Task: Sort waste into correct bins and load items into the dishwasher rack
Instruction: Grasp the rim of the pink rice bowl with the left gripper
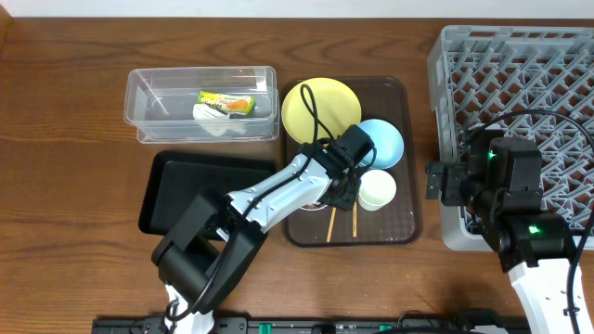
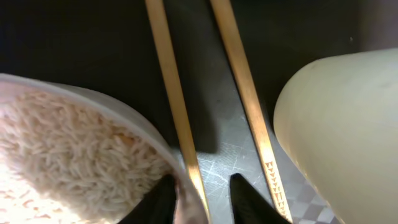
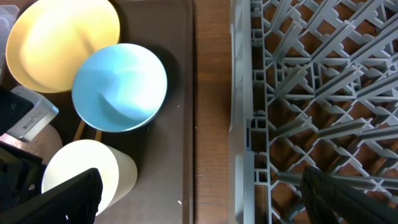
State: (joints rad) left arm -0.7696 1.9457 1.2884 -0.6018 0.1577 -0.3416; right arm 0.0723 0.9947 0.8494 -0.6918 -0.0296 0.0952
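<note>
A reddish-brown wooden surface (image 1: 65,111) with long, dark grain lines running left to right fills the overhead view from edge to edge. Its finish is smooth and slightly glossy. The light is even and soft, falling from above, and the shadows on the wood are short and faint. A black rail (image 1: 371,326) runs along the near edge, at the bottom of that view.

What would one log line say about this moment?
left gripper: closing, at rice bowl rim and chopsticks | right gripper: open, at dishwasher rack edge | wrapper: in clear tub
</note>
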